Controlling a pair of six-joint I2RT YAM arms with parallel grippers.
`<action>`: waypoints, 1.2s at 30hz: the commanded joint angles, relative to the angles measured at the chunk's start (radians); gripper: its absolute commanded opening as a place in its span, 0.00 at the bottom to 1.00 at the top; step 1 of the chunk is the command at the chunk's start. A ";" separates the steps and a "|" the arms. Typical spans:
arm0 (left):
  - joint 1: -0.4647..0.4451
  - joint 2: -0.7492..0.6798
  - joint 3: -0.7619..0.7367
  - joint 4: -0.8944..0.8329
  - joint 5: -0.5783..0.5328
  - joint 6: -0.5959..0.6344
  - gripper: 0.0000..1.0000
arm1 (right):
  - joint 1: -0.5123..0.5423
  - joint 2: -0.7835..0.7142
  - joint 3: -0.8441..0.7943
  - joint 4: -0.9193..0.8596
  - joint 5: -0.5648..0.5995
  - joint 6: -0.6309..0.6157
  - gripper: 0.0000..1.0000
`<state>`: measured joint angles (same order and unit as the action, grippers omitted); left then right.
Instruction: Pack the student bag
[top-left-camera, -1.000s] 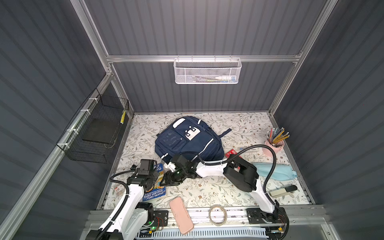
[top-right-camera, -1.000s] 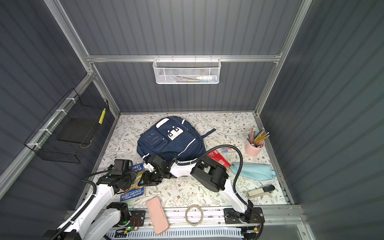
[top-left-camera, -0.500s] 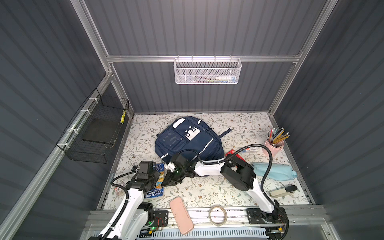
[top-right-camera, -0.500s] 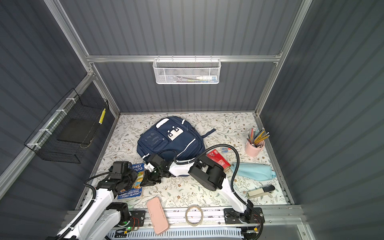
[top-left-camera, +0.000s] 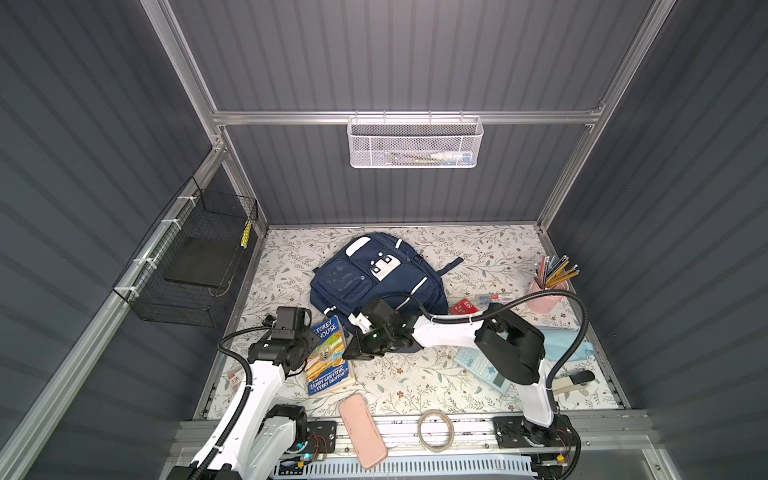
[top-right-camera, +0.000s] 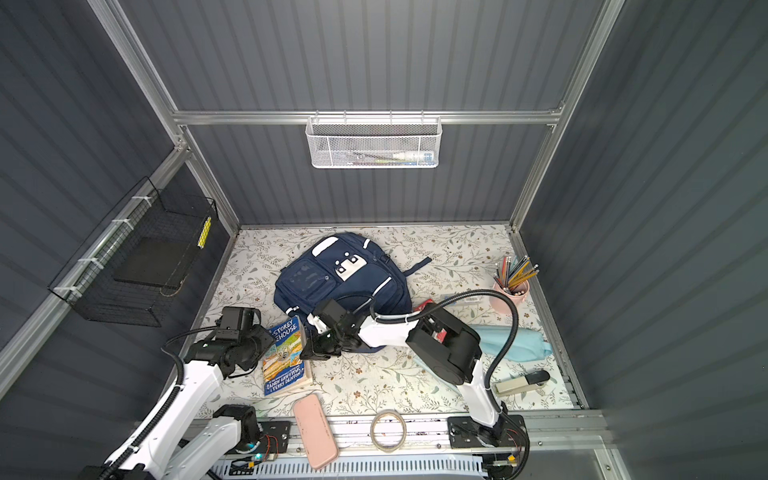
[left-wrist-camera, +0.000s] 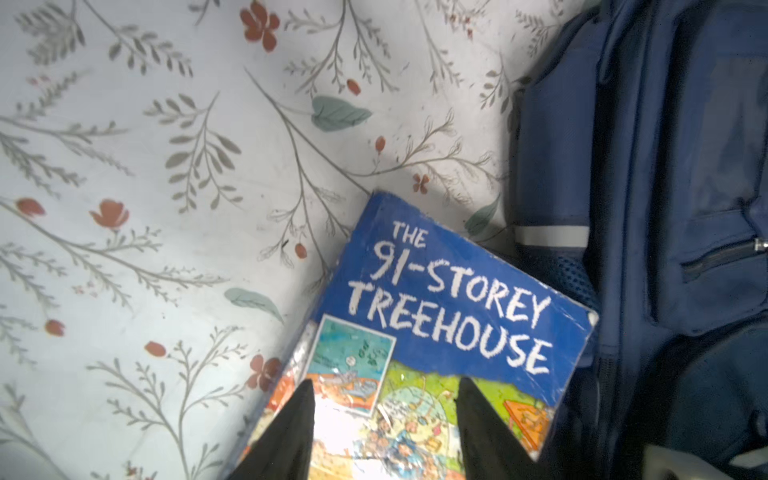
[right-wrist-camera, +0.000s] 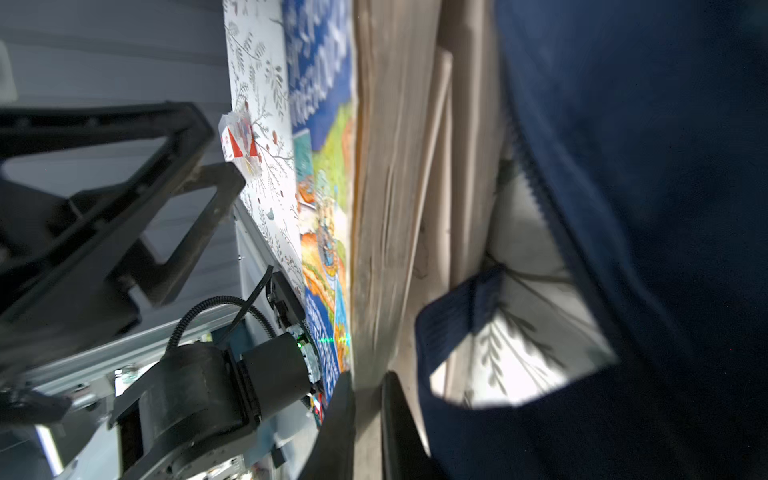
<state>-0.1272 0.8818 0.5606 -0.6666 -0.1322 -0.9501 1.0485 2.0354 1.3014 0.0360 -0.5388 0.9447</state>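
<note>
Student bag — book beside it, pencils in pink cup

One student bag, one book, one calculator.

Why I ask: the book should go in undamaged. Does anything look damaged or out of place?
The book looks worn: its blue cover is frayed and chipped along the edge above the title, and it lies askew against the student bag. The pink case lies across the table's front edge, onto the rail.
</note>
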 joint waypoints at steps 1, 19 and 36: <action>0.023 0.063 -0.066 0.005 -0.018 0.020 0.62 | -0.020 -0.016 -0.018 -0.055 0.021 -0.084 0.00; 0.041 0.003 -0.220 0.175 0.162 -0.091 0.43 | -0.012 0.089 0.009 0.145 -0.101 -0.037 0.35; 0.043 -0.083 0.119 -0.039 0.063 0.152 0.55 | -0.005 -0.079 0.030 0.151 -0.116 -0.089 0.00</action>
<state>-0.0814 0.8253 0.5510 -0.6312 -0.0517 -0.9218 1.0370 2.0628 1.2942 0.1371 -0.6300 0.8879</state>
